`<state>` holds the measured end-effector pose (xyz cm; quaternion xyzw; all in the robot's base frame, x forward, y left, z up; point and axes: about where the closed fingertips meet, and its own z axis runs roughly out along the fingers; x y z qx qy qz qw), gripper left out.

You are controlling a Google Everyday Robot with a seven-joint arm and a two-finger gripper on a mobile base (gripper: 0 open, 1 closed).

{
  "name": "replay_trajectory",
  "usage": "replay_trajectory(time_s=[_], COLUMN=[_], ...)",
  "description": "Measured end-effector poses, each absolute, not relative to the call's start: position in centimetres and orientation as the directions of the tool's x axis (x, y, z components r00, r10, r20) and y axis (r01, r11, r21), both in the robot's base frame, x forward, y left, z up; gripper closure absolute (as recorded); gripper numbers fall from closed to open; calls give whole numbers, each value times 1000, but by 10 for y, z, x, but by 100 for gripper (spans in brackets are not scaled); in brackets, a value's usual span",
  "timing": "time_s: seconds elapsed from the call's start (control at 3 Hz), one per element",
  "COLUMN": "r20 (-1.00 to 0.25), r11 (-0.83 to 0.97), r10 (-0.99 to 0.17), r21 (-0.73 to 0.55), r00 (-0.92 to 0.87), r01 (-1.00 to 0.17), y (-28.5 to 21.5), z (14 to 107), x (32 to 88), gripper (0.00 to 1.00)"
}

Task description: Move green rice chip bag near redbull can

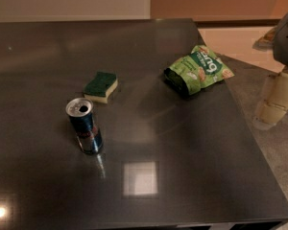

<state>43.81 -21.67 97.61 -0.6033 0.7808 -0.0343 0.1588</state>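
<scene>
Your gripper [271, 105], fully open, hangs off the counter's [182, 147] right edge, green rice chip bag [199, 70] at that edge farther back.

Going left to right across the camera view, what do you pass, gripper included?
redbull can → yellow sponge with green top → green rice chip bag → gripper, beyond the right edge of the table.

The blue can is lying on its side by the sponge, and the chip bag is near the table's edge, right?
No: the camera view shows the redbull can standing upright by the sponge. The green rice chip bag is near the table edge; the gripper hangs beyond it.
</scene>
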Motion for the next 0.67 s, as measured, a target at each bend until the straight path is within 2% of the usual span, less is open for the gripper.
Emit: replay_trajectory(time_s=[0.67], r20=[-209], r11=[266], r10=[-953], r21=[-239], r00=[-218], r01=[-934], y=[-217], z=[979], x=[442], gripper=[0])
